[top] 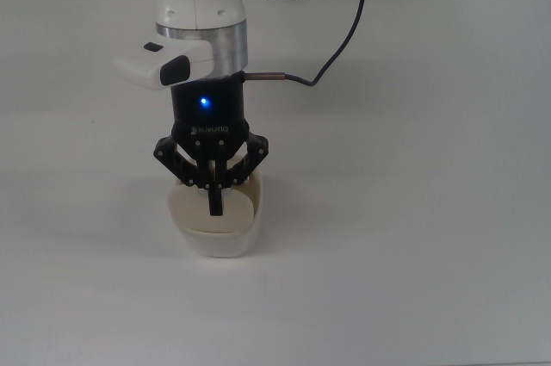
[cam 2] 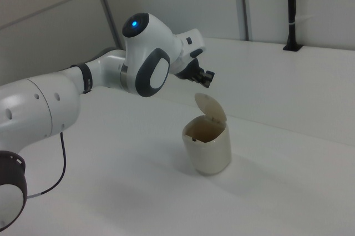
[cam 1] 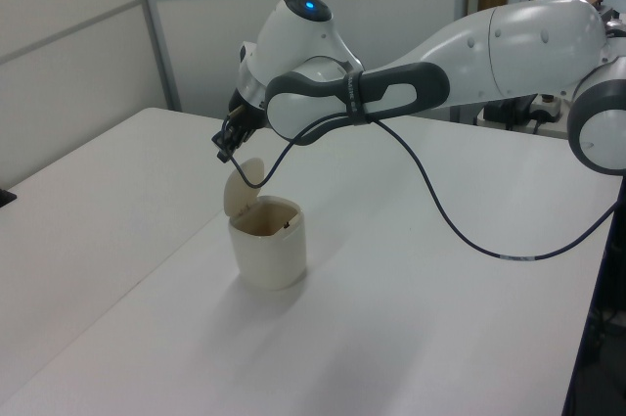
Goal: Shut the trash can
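We see gripper (top: 214, 203) clenched, empty, above raised lid (cam 1: 245, 184) of trash can (cam 1: 268, 254). Risk: off-centre push tips light can on worktop (top: 413, 211).

white table (top: 430, 211), trash can (top: 215, 232) (lid up)

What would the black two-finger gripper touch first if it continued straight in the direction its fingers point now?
Probably the white table beyond the small cream plastic trash can: the gripper hangs just above the lid's upper edge, pointing past it. Exact depth is unclear.
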`<state>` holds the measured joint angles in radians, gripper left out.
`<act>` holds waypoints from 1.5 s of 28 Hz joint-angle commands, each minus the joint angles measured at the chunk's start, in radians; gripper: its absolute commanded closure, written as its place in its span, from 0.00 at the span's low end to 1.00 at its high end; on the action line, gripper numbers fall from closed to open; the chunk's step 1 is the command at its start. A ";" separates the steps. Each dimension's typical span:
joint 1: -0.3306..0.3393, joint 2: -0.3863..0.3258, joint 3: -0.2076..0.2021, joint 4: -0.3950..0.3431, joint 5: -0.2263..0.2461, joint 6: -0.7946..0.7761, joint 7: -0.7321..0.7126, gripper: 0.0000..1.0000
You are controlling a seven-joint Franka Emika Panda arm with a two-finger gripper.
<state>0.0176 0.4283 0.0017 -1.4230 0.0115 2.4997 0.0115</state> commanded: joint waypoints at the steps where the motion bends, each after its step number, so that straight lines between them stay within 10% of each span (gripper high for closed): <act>1: 0.004 -0.013 -0.003 -0.014 0.008 0.002 0.007 1.00; 42: -0.041 0.015 -0.003 -0.089 0.008 -0.286 -0.215 1.00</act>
<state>-0.0355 0.4425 0.0007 -1.4852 0.0115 2.2443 -0.1513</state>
